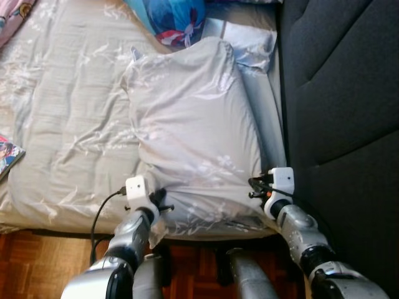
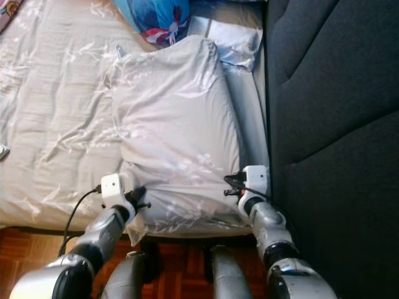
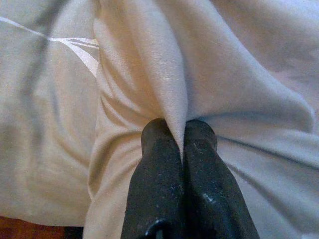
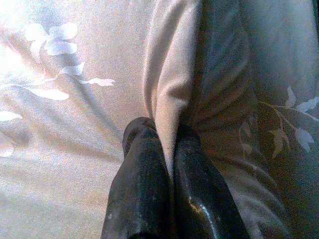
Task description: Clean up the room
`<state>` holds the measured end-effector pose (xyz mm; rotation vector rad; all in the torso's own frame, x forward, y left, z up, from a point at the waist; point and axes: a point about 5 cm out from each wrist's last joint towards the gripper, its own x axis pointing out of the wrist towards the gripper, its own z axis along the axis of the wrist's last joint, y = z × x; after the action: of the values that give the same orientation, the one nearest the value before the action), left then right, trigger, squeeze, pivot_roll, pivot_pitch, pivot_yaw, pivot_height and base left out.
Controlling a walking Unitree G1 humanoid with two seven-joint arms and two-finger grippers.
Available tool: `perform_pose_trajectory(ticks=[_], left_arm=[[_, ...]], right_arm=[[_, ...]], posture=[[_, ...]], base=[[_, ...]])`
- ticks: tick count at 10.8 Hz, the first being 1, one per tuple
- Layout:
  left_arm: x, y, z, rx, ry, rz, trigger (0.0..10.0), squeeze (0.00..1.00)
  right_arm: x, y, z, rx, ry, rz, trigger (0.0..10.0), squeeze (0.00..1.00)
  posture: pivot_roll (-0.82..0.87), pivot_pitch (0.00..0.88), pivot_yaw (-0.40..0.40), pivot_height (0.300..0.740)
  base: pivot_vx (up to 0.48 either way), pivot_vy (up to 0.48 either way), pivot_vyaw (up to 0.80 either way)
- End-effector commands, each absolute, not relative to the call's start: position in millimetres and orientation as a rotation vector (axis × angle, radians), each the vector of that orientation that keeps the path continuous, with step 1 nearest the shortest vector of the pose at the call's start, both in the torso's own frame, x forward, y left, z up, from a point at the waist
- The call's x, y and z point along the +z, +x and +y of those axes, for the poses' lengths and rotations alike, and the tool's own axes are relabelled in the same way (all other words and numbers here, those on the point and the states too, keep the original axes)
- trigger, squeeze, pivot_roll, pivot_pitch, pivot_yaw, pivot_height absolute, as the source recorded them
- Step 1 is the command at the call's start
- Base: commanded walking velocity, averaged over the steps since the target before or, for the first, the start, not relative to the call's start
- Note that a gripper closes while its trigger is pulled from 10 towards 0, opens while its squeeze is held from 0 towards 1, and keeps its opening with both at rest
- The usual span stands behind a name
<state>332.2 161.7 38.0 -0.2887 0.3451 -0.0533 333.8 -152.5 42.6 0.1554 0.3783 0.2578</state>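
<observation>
From the head camera, a large grey pillow with a faint white leaf print lies on the bed, its long side running beside the dark upholstered headboard. Both silver arms reach forward from the foot of the picture to the pillow's near edge. The left hand sits at the pillow's near corner farthest from the headboard, wrist bent inward, a black cable looping off its white camera block. The right hand is at the near corner closest to the headboard. The bed cover is the same pale, wrinkled printed cloth. Beyond the pillow's far end lie a blue patterned cushion and a smaller white pillow. Wooden flooring shows beneath the bed's near edge.

In the left wrist view, the left hand's two black fingers are pressed together with a raised ridge of soft, matte pillow fabric pinched between their rounded tips.

In the right wrist view, the right hand's fingers, glossy and slightly scuffed, are likewise clamped on a fold of the pillow's cloth, with white leaf sprigs printed to either side.
</observation>
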Motion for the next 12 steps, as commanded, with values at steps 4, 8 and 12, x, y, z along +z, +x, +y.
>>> perform_pose_trajectory(ticks=[4,8,12], left_arm=[[49.7,332.0,176.9,-0.043,-0.022,0.218,10.0,0.00],[114.5,362.6,177.9,0.000,0.057,-0.075,10.0,0.00],[142.7,369.9,145.5,-0.110,0.093,-0.231,10.0,0.00]], right_arm=[[35.1,328.3,-148.3,0.205,0.204,0.372,0.0,0.00],[91.0,352.2,-184.9,0.010,0.229,0.021,0.0,0.00],[146.7,324.4,-239.7,-0.281,-0.027,-0.381,0.0,0.00]], posture=[[0.03,0.314,-0.014,0.714],[0.02,0.275,-0.010,0.714],[0.00,0.307,-0.006,0.714]], base=[[0.000,0.000,0.00],[0.000,0.000,0.00],[0.000,0.000,0.00]])
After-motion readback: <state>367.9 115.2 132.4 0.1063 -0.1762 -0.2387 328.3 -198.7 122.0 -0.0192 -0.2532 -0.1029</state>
